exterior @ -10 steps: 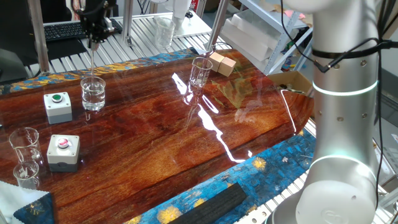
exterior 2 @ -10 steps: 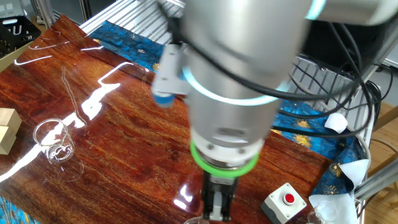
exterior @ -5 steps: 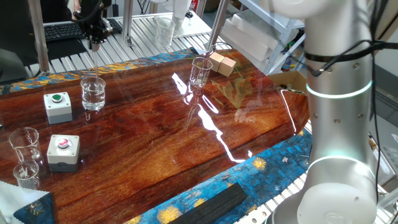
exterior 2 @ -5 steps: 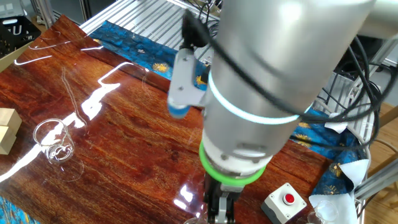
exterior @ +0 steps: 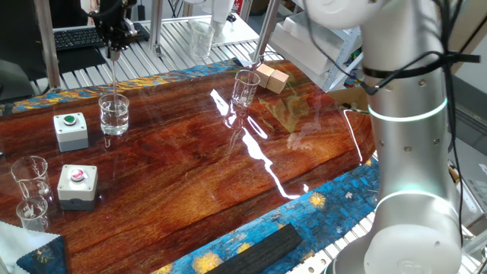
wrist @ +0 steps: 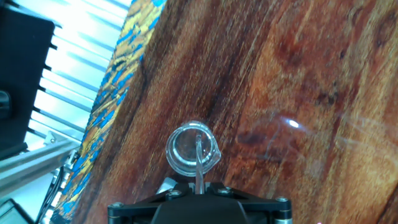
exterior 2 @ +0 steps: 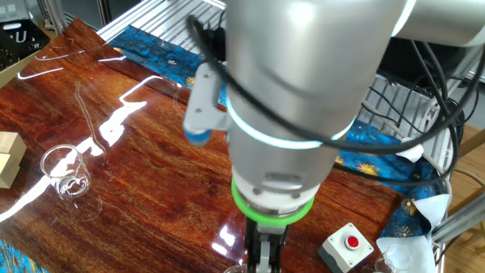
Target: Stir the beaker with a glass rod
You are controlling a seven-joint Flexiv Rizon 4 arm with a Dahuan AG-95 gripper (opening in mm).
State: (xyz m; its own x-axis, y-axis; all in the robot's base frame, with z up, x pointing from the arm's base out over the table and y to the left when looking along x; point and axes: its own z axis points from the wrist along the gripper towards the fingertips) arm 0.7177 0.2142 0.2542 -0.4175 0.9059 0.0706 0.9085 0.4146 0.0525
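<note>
The beaker (exterior: pixel 114 115), a clear glass with water in it, stands at the table's far left edge. Straight above it my gripper (exterior: pixel 114 47) is shut on the glass rod (exterior: pixel 114 78), which hangs down with its lower end inside the beaker. The hand view looks down the rod (wrist: pixel 198 159) into the beaker's round mouth (wrist: pixel 184 149), with the gripper (wrist: pixel 199 184) closed around the rod's top. In the other fixed view the arm's body hides the middle of the table; the gripper (exterior 2: pixel 264 262) shows at the bottom edge.
A green-button box (exterior: pixel 70 129) and a red-button box (exterior: pixel 77 185) sit near the beaker. Two small beakers (exterior: pixel 29 175) stand at the left front. A taller glass (exterior: pixel 245 87) and wooden blocks (exterior: pixel 272 78) are further along the table. The arm's column (exterior: pixel 415 152) rises at right.
The arm's upper links have swung leftward in both fixed views. The gripper stays shut on the rod over the beaker, shifting only slightly.
</note>
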